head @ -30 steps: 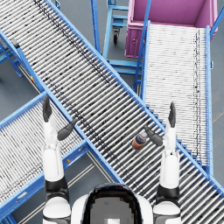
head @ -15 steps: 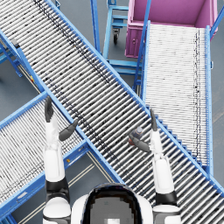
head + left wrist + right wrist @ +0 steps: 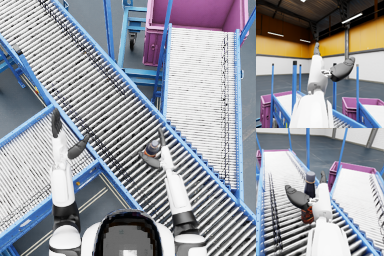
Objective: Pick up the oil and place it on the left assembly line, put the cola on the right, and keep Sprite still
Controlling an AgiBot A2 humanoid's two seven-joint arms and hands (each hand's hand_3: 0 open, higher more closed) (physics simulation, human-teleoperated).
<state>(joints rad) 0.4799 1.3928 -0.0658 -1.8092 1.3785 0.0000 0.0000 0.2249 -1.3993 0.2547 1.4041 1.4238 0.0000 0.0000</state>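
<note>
A dark cola bottle [image 3: 151, 148] with a grey cap and a red-orange label stands upright on the central diagonal roller conveyor [image 3: 100, 95]. My right hand [image 3: 159, 145] reaches around it. In the right wrist view the bottle [image 3: 309, 186] sits between the thumb and the straight fingers of this hand [image 3: 297, 197], and no firm grip shows. My left hand [image 3: 57, 127] is raised over the edge of the left line, fingers spread and holding nothing; the left wrist view shows this hand [image 3: 341, 71] against the hall wall. No oil or Sprite is visible.
The left roller line [image 3: 25, 170] lies at the lower left and the right roller line [image 3: 200, 90] at the upper right, with a pink bin [image 3: 200, 12] at its far end. Blue frame rails [image 3: 107, 30] edge every conveyor.
My right hand has swung left from beside the bottle and now brackets it. The left arm has shifted only slightly. The bottle has moved slightly up and to the left along the central conveyor.
</note>
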